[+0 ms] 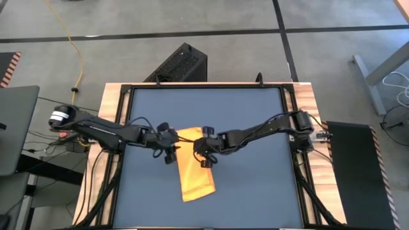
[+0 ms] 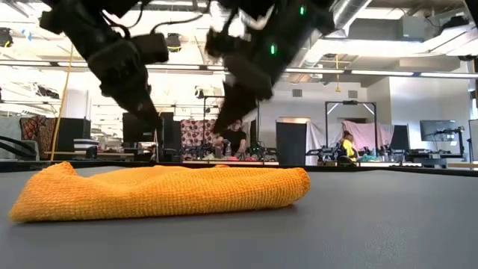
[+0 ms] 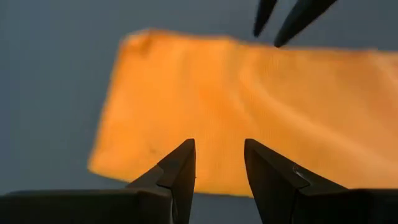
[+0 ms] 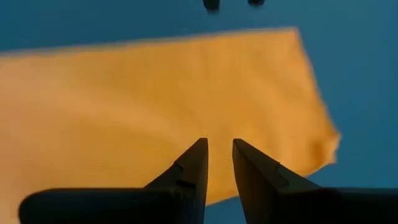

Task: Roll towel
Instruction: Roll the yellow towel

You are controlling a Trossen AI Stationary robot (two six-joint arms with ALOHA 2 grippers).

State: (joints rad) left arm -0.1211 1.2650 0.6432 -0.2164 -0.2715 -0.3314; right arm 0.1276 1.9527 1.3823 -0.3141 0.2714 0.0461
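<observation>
Bright yellow-orange towel [image 1: 192, 167], plain and unmarked, folded into a narrow strip. Lying flat on the dark bench [image 1: 255, 185], just below the bench's middle in the high view, long axis running from about 11 o'clock to 5 o'clock. Seen at bench height as a low, soft mound [image 2: 160, 191] with a rounded folded edge at its 3 o'clock end and a looser, thinner corner at 9 o'clock. Fine knit texture on the surface, with shallow wrinkles across it in the left wrist view [image 3: 249, 106] and the right wrist view [image 4: 143, 112].

No containers on the bench.

Left gripper [image 1: 169, 155] hanging at the towel's 9 o'clock side near its upper end, fingers [image 3: 177, 171] spread apart, gripping nothing, tips poised above the cloth's near edge. Right gripper [image 1: 206, 157] at the towel's 3 o'clock side, opposite the left one, fingers [image 4: 189, 168] parted by a narrow gap with bare cloth showing between them, nothing pinched. In the low view, both sets of tips above the towel and not touching it: left gripper [image 2: 151, 119], right gripper [image 2: 222, 119].

Beyond the bench, a seated person [image 2: 236, 139] at 12 o'clock and another in yellow [image 2: 348, 146] farther toward 2 o'clock.
</observation>
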